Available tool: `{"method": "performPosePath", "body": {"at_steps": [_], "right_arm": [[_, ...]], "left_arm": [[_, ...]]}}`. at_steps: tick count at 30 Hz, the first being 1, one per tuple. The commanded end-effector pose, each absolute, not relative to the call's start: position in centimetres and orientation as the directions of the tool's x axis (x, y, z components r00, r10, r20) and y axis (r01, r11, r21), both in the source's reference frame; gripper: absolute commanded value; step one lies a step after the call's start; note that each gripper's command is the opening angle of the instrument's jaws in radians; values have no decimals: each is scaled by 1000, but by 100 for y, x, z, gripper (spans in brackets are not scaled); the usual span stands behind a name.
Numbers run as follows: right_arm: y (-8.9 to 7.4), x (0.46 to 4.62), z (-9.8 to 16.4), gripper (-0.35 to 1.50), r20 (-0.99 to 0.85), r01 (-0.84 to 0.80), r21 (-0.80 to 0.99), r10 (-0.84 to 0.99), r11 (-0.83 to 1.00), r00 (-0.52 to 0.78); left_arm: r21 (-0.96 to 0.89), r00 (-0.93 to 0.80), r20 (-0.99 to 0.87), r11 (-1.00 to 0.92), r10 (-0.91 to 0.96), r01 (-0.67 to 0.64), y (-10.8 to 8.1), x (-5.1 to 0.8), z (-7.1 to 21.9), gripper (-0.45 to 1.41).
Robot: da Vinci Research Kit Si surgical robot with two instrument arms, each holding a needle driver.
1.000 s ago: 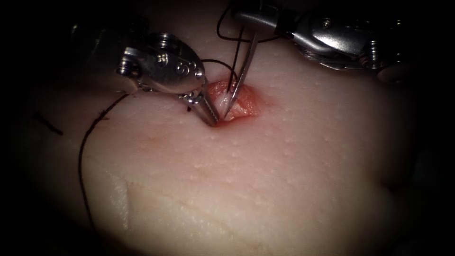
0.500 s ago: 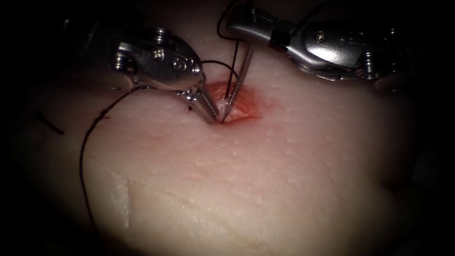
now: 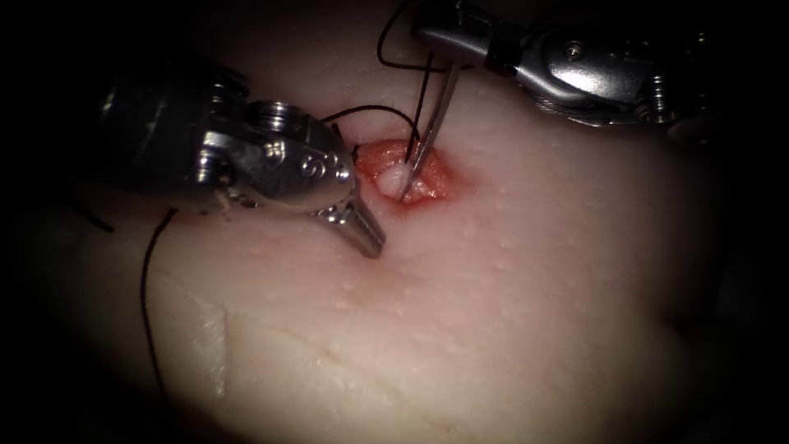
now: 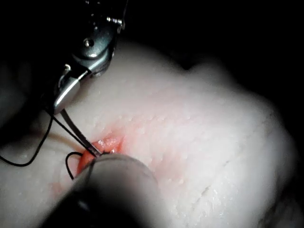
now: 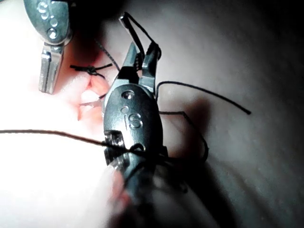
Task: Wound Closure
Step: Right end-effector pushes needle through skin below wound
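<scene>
My right tool comes in over the tissue, jaws shut on the needle near its back end. The needle runs down into the red cut, its point against the pale flesh there; I cannot tell whether it has pierced. My left tool lies on the skin just left of and below the cut, jaws shut and holding nothing. Dark thread loops from the needle across the cut's upper edge. In the left wrist view the right tool holds the needle over the cut.
A long strand of thread trails down the tissue's left side. In the right wrist view a small knot sits between the left tool and the right tool, and loose thread arcs beside the shaft.
My left tool's jaws have drawn back from the cut's lower left edge, down and outward onto the skin. The right tool shifted slightly right, with the needle's point still in the cut.
</scene>
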State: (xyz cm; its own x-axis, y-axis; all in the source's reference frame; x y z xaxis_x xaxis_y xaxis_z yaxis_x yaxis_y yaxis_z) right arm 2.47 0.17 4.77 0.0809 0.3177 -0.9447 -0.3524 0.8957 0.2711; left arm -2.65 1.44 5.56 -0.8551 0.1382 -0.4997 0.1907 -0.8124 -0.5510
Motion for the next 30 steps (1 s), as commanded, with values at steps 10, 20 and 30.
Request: {"method": "performPosePath", "body": {"at_steps": [10,20,30], "right_arm": [[15,251,491,-35,-945,-355,257,310,899,101],[-3,257,493,-35,-946,-332,247,301,910,122],[-13,264,487,-35,-946,-311,250,299,917,122]], "left_arm": [[-556,-852,-499,-813,161,173,101,-254,569,-10],[-563,-845,-505,-809,175,169,105,-239,562,-8],[-562,-842,-504,-813,194,149,108,-252,554,-10]]}}
